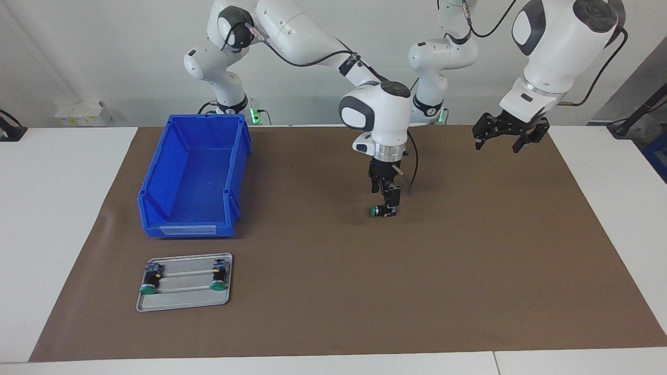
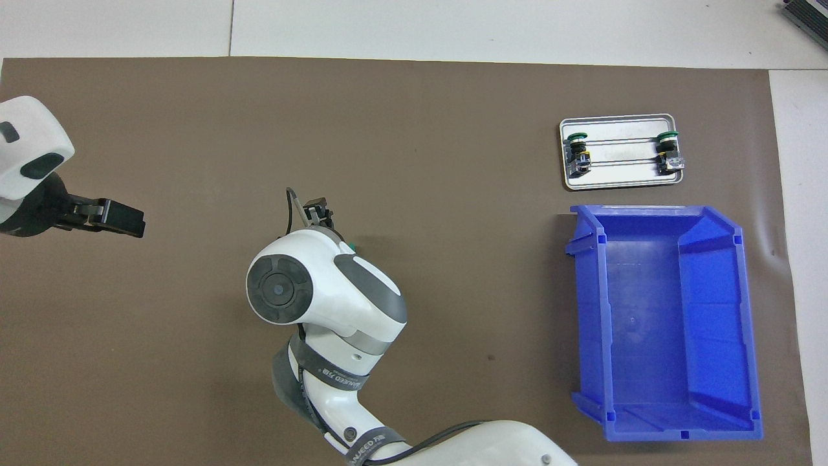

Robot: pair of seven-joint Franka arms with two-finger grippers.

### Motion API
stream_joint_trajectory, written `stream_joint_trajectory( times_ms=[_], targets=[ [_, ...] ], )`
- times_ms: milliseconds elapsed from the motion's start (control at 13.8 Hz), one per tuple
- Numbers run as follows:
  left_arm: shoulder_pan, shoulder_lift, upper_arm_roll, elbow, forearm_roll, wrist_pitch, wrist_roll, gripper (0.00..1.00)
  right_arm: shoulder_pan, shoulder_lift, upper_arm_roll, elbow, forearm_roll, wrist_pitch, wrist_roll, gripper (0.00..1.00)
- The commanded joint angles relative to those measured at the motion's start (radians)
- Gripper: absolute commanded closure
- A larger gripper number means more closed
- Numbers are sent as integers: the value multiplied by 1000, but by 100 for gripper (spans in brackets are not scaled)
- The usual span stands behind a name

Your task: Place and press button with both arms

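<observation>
My right gripper (image 1: pixel 387 207) hangs slightly tilted over the middle of the brown mat. It is open and empty above a button (image 1: pixel 379 211) on its side just at the mat's surface, green cap toward the right arm's end. I cannot tell whether the button touches the mat. In the overhead view only the button's green cap (image 2: pixel 351 246) peeks out beside the right wrist, which hides the fingers. My left gripper (image 1: pixel 509 136) is open and empty, raised over the mat toward the left arm's end; it also shows in the overhead view (image 2: pixel 123 220).
A metal tray (image 1: pixel 182 306) holds two more green-capped buttons (image 1: pixel 150 284) (image 1: pixel 219 278) toward the right arm's end, and shows in the overhead view (image 2: pixel 621 120). A blue bin (image 1: pixel 156 182) stands nearer the robots than the tray, empty (image 2: pixel 585 310).
</observation>
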Motion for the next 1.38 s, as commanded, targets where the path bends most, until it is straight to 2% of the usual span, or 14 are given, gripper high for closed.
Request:
stream_joint_trajectory(
  times_ms=[0,145,362,507,652,869,1087,1304],
  targets=[
    [-31,-35,6,-51,-20,23,171,0,-112,-214,10,-203,-3,-3,-263,0],
    [-47,-43,6,-89,-94,78,263,0,-210,-282,10,-238,26,-20,-471,0],
    [-91,-96,6,-249,-207,283,449,0,-360,-353,10,-240,146,-109,-842,0],
    [-143,-116,6,-343,-211,365,597,0,-466,-402,10,-240,207,-194,-1048,0],
    [-187,-104,7,-389,-211,449,801,0,-547,-428,9,-240,210,-271,-1225,0],
    [-293,-86,9,-469,-211,555,827,0,-659,-450,9,-238,209,-337,-1452,0],
    [-356,-3,11,-472,-204,642,837,0,-751,-489,7,-232,209,-377,-1655,0],
    [-366,40,11,-469,-115,702,868,1,-759,-519,3,-165,183,-478,-1770,0]
  ],
)
